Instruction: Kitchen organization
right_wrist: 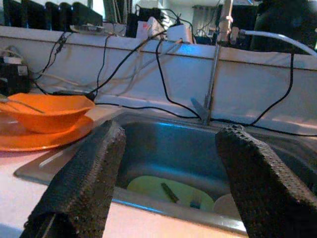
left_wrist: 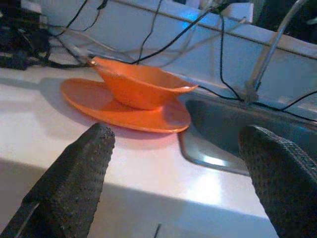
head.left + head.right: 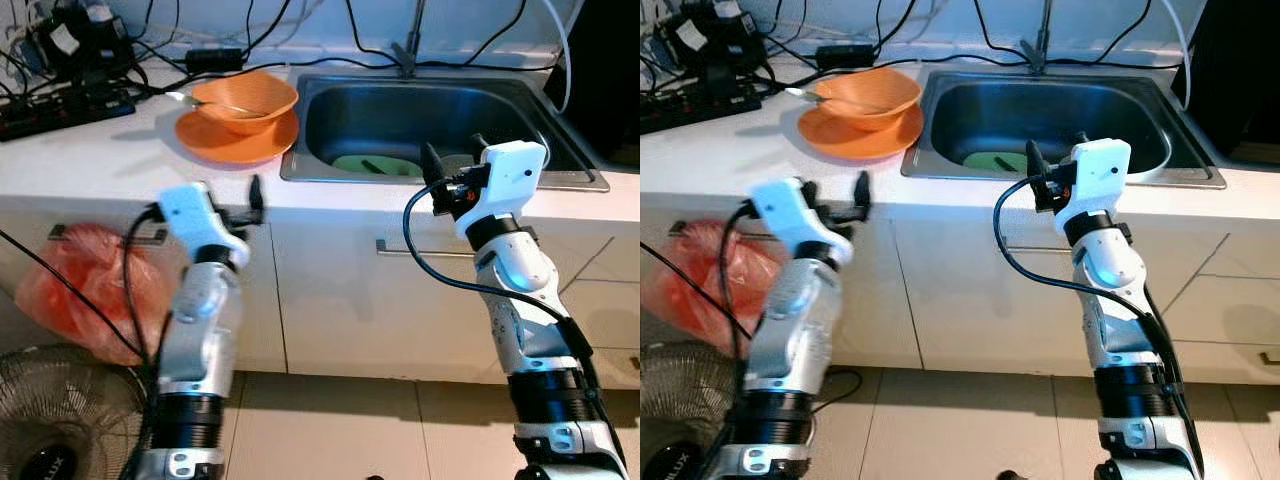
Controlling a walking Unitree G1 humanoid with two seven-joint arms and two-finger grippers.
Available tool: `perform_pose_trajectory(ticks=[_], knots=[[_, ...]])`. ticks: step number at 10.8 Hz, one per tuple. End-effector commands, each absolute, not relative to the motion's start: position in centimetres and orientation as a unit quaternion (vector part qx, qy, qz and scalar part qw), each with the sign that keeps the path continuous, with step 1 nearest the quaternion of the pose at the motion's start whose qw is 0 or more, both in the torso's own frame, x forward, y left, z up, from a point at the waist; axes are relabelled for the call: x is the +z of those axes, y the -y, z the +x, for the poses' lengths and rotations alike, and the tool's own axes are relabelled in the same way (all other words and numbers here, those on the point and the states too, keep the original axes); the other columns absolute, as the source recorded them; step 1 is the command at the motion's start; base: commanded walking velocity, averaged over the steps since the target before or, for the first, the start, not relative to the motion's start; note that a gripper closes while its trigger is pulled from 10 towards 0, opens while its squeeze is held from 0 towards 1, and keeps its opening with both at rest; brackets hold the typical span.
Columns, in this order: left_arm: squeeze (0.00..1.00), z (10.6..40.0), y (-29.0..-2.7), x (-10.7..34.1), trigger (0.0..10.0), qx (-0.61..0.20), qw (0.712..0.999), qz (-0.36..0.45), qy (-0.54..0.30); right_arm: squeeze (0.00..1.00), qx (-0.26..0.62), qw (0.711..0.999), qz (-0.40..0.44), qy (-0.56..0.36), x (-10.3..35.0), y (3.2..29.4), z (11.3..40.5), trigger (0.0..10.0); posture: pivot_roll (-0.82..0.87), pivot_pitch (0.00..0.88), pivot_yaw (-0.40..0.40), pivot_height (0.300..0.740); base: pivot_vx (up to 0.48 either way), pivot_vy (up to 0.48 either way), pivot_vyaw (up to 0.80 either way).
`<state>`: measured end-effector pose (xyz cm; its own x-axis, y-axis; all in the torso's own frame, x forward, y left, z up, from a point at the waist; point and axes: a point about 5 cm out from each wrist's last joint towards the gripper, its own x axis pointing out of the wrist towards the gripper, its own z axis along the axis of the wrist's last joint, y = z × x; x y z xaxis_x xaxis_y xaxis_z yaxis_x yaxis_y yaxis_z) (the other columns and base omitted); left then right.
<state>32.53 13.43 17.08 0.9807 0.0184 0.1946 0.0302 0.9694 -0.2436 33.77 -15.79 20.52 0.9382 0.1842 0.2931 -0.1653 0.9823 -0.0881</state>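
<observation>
While the robot stands at the counter, its left gripper [image 3: 254,195] waits with fingers spread wide, holding nothing. Straight ahead sits the orange bowl [image 3: 245,102] on the orange plate [image 3: 232,141], nearest this arm. By the sink [image 3: 330,110], the right gripper [image 3: 430,165] is spread and holds nothing too.

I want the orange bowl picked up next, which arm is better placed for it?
Left, probably. The left gripper is open at the counter edge just in front of the orange bowl; the right gripper hovers by the sink.
</observation>
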Motion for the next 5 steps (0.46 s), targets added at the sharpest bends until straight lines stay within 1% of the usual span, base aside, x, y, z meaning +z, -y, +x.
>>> perform_pose_trajectory(ticks=[1, 2, 5], knots=[[0.00, 32.89, -13.65, 17.54, 10.0, -0.001, 0.988, -0.114, 0.107, 0.00, 0.088, 0.982, -0.037, 0.163, 21.23, 15.86, 33.97, 10.0, 0.02, 0.043, -0.005, 0.740, 0.000, 0.000, 0.00], [0.00, 33.43, -14.45, 17.62, 10.0, 0.012, 0.987, -0.117, 0.106, 0.00, 0.086, 0.981, -0.033, 0.168, 21.38, 15.87, 33.95, 10.0, 0.01, 0.030, 0.002, 0.740, 0.000, 0.000, 0.00], [0.00, 33.69, -14.41, 18.27, 10.0, 0.006, 0.986, -0.120, 0.116, 0.00, 0.084, 0.980, -0.031, 0.175, 21.68, 16.09, 33.78, 10.0, -0.01, 0.024, 0.001, 0.740, 0.000, 0.000, 0.00]])
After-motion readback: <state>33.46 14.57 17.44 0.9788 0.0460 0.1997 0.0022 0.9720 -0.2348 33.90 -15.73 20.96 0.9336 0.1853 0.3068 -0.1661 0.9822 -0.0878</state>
